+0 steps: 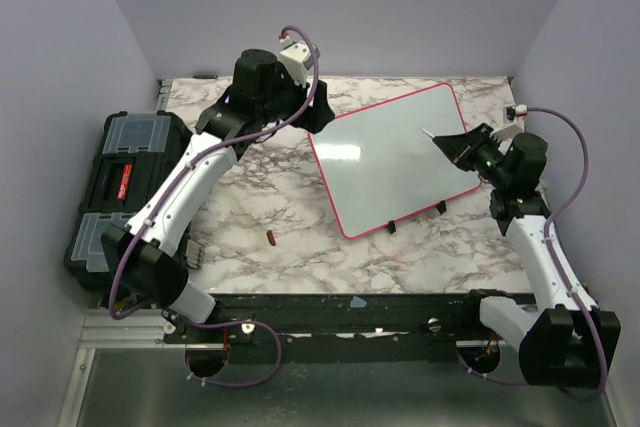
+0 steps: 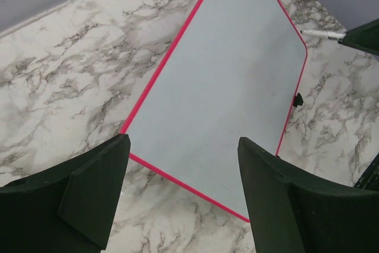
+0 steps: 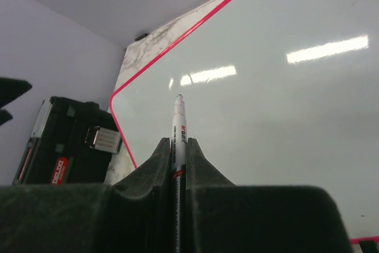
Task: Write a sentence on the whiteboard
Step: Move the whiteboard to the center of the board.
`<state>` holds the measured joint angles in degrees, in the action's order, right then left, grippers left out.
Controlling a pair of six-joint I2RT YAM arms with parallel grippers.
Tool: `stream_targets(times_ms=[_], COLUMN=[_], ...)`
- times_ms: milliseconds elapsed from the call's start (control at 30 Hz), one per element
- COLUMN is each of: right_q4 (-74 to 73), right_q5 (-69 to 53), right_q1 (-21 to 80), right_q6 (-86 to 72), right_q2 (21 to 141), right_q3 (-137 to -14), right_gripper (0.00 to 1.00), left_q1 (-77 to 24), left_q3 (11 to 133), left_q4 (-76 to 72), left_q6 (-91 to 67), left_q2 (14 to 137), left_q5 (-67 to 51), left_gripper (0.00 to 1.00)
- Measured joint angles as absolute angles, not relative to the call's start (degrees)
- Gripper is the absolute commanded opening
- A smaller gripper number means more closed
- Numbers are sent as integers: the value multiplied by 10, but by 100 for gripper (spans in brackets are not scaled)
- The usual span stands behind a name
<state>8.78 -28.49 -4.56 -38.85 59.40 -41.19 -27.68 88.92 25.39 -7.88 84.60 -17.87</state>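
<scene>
Whiteboard: one, aslant on the marble bench.
Top: one toolbox far left. Left wrist: left tool spread above the board's edge. Right wrist: right tool pinches one marker over it.

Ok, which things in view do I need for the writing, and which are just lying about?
For the job:
whiteboard, blank
marker, clamped in the right gripper

Lying about:
black toolbox, far left
small red-brown piece on the marble table
</scene>
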Motion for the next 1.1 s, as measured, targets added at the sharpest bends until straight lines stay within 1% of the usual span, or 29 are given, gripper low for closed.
stream_targets(times_ms=[233,433,667,933,1100], right_q4=[36,-27,-105,-141,-141], right_q5=[-295,-295,-292,-283,-279], right_q1=[-9,30,50,56,66], right_q6=[-364,-342,-321,-310,-310], right_q2=[583,553,521,526,533], right_q3=[-438,-457,-465,-503,-509], right_gripper=[1,1,1,1,1], left_q1=[-228,-203,-189,-160,-155], left_q3=[1033,1102,1251,1297,1338], left_q4=[316,330,378,419,441], left_q6=[-55,-43,-1,20,26], left_q2=[945,1017,1161,1237,1278], left_q5=[-215,-273,-350,-427,-474], left_gripper=[78,79,79,79,74])
